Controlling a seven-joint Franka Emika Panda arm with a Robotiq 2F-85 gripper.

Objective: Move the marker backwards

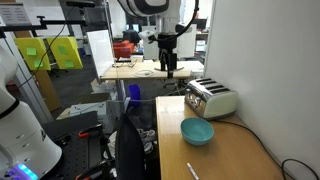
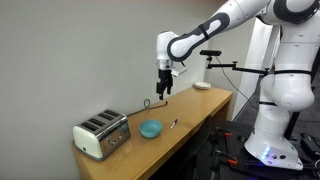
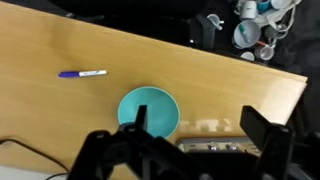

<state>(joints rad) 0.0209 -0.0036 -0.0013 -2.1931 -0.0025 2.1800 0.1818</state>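
The marker (image 3: pixel 84 74) is a thin white stick with a blue cap, lying on the wooden table left of the teal bowl (image 3: pixel 149 111) in the wrist view. It also shows in both exterior views (image 1: pixel 192 171) (image 2: pixel 173 124), next to the teal bowl (image 1: pixel 197 131) (image 2: pixel 151 129). My gripper (image 3: pixel 195 125) is open and empty, high above the table over the bowl and toaster. In the exterior views the gripper (image 1: pixel 171 70) (image 2: pixel 165 91) hangs well above the tabletop.
A silver toaster (image 1: pixel 212 99) (image 2: pixel 102 134) stands beside the bowl, its black cable running along the wall. A white dish (image 2: pixel 203 86) sits at the table's far end. The wall borders one long side of the table (image 2: pixel 200 105).
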